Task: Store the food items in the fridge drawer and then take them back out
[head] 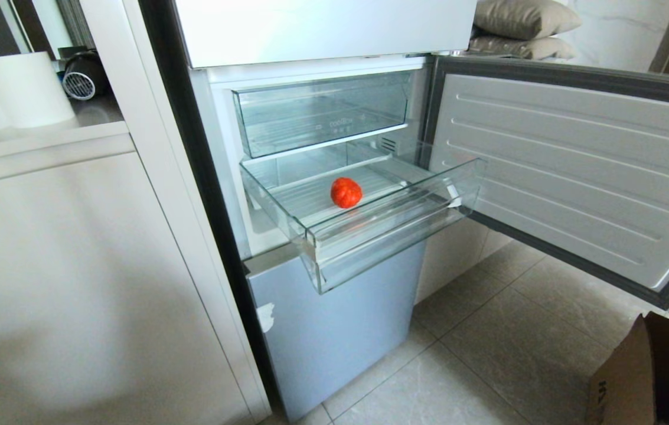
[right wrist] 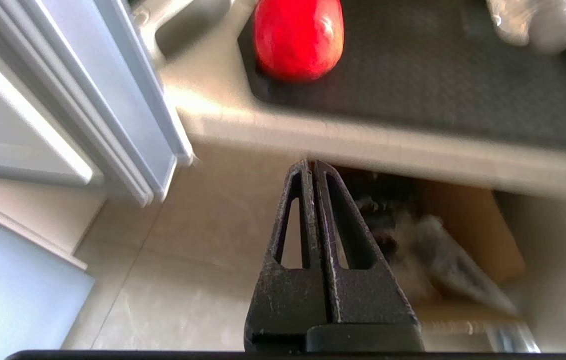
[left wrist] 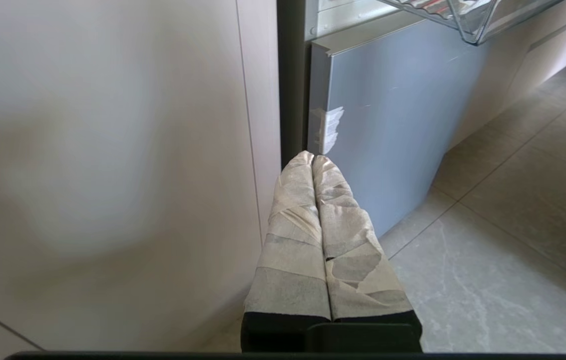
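The fridge door (head: 570, 171) stands swung wide toward 3 o'clock in the head view, and the fridge drawer (head: 369, 227) is pulled out of the cabinet, its stepped front lip jutting forward over the grey lower door (head: 334, 330). 1 red food item (head: 346, 192) sits on the drawer's ribbed floor, near the middle and slightly toward 9 o'clock, clear of the walls. Above it at 12 o'clock the upper clear drawer (head: 322, 112), the one with faint lettering on its front, is pushed in.

Neither arm shows in the head view. The left gripper (left wrist: 312, 159) hangs low beside the pale cabinet panel (left wrist: 113, 150), its 2 tape-wrapped jaws pressed together with nothing between them, pointing at the upper part of the grey lower door's left edge, where a scrap of white tape (left wrist: 330, 127) is stuck; a corner of the pulled-out drawer shows at 1 o'clock in that view.

The right gripper (right wrist: 311, 164) has its 2 black jaws pressed together and empty. It is aimed over the tiled floor (right wrist: 188, 240) and an open cardboard box (right wrist: 467, 225), just short of the edge of a pale worktop (right wrist: 362, 145). On that worktop lies a dark mat (right wrist: 437, 65), and a second red food item (right wrist: 297, 37) rests on the mat's near corner, at 12 o'clock from the jaw tips and well apart from them.
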Robot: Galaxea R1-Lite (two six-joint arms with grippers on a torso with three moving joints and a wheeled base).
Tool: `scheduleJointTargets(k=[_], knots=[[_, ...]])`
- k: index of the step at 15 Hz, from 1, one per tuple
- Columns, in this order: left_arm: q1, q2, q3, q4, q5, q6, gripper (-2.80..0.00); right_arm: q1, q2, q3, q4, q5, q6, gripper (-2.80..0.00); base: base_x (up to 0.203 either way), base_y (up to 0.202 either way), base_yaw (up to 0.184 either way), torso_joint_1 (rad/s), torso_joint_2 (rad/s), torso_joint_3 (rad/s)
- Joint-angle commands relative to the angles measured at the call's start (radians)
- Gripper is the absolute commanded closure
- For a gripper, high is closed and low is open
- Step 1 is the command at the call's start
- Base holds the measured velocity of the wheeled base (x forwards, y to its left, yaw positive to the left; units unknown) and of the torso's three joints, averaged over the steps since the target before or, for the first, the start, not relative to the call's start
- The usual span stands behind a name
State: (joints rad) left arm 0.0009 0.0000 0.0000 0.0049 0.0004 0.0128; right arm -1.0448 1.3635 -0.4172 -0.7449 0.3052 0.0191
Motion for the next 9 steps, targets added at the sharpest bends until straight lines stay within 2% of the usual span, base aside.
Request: scheduleJointTargets(k=[1, 2, 5, 6, 8, 9], knots=[[0.001, 0.002, 0.0, 0.0, 0.001, 0.001, 0.0, -0.004, 0.156, -0.086, -0.016, 0.011, -0.002, 0.0, 0.0, 0.0, 0.0, 0.0, 0.0, 0.0], [0.001, 0.002, 0.0, 0.001, 0.001, 0.0, 0.0, -0.004, 0.19, -0.125, -0.019, 0.013, -0.006, -2.8, 0.0, 0.0, 0.0, 0.0, 0.0, 0.0], [0.001, 0.002, 0.0, 0.001, 0.001, 0.0, 0.0, -0.003, 0.292, -0.239, -0.031, 0.024, -0.007, -2.8, 0.0, 0.0, 0.0, 0.0, 0.0, 0.0], [0.001, 0.002, 0.0, 0.001, 0.001, 0.001, 0.0, -0.002, 0.332, -0.283, -0.039, 0.056, -0.006, -2.8, 0.0, 0.0, 0.0, 0.0, 0.0, 0.0], [0.001, 0.002, 0.0, 0.001, 0.001, 0.0, 0.0, -0.002, 0.404, -0.367, -0.045, 0.18, -0.003, -2.8, 0.0, 0.0, 0.0, 0.0, 0.0, 0.0], [0.001, 0.002, 0.0, 0.0, 0.001, 0.0, 0.0, -0.001, 0.428, -0.391, -0.046, 0.201, -0.003, -2.8, 0.0, 0.0, 0.0, 0.0, 0.0, 0.0]])
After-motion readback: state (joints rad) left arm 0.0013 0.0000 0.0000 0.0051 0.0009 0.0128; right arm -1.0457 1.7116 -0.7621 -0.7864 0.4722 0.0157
